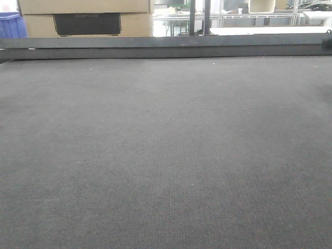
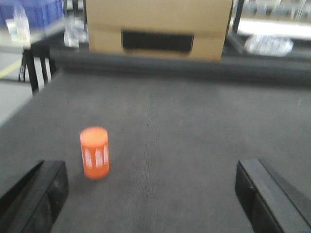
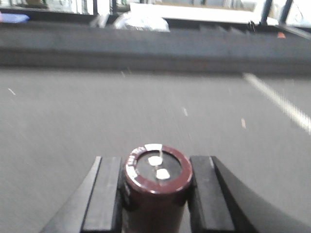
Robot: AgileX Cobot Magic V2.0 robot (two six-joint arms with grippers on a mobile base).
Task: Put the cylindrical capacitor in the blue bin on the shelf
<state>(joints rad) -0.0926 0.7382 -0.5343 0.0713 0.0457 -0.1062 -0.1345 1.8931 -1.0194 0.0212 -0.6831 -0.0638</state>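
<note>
Right tool [image 3: 155, 167] was clamped on the dark maroon cylindrical capacitor [image 3: 156, 194], one black finger flat against each side and the two silver terminals in plain sight. Left tool [image 2: 153, 189] stood wide apart and held nothing. A small orange plastic cylinder [image 2: 95, 153] stood upright on the dark grey desk [image 1: 166, 155] near its left finger.

The capacitor's smooth round body might twist or slip between the flat fingers on the way to the shelf, and a careless left sweep could topple the orange cylinder.

A blue plastic bin [image 1: 10, 26] showed beyond the desk's far left; its contents could not be told. The brown cardboard box [image 2: 155, 24] hid whatever it held.
</note>
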